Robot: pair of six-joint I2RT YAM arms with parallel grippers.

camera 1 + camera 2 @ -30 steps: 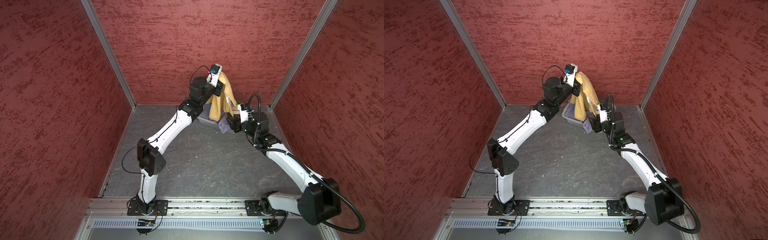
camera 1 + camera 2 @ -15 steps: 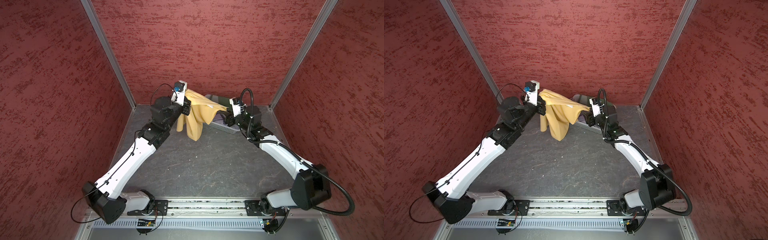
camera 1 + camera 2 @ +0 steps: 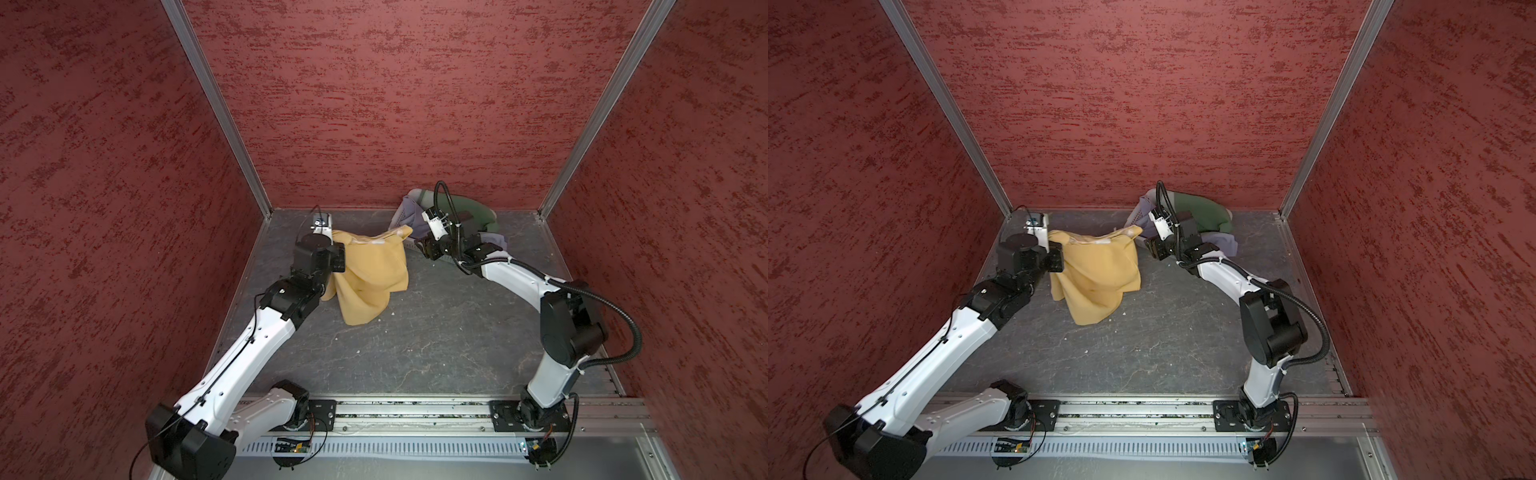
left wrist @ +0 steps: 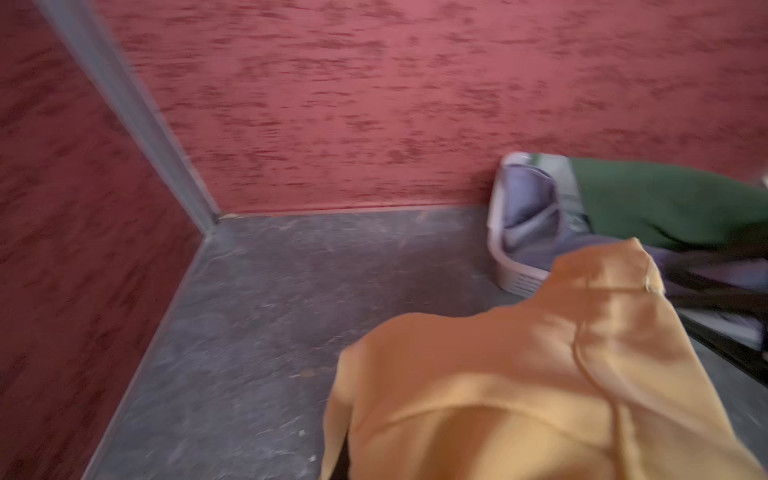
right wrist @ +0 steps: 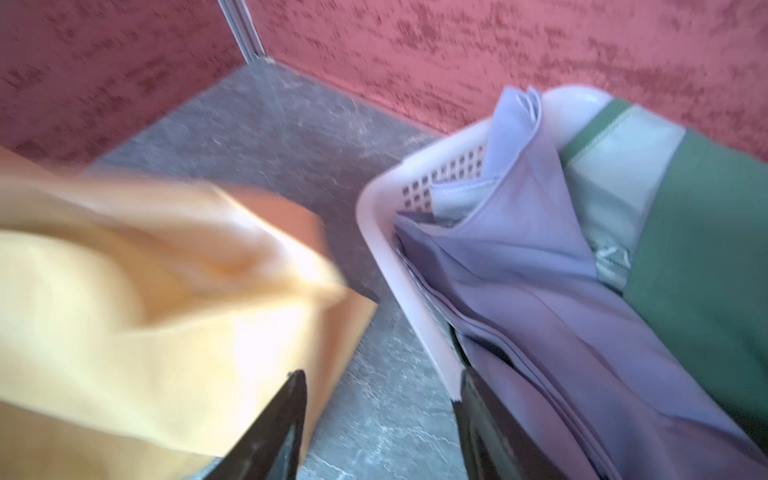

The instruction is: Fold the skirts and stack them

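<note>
The grey worktop stretched away toward the white basket. Beyond its near part, just beside the basket on the left arm's side, the mustard skirt hung from the left gripper. Its jaws were pressed together on the upper edge, and the lower folds seemed to reach the worktop. The cloth looked light and limp, so it would likely handle best pinched at two waistband corners and drawn taut. The right gripper hovered at the basket's near rim, jaws spread, holding nothing. Farthest, the lavender skirt and green skirt lay in the basket. A second earlier the mustard skirt had dangled high over the basket; the left arm had since carried it clear.
</note>
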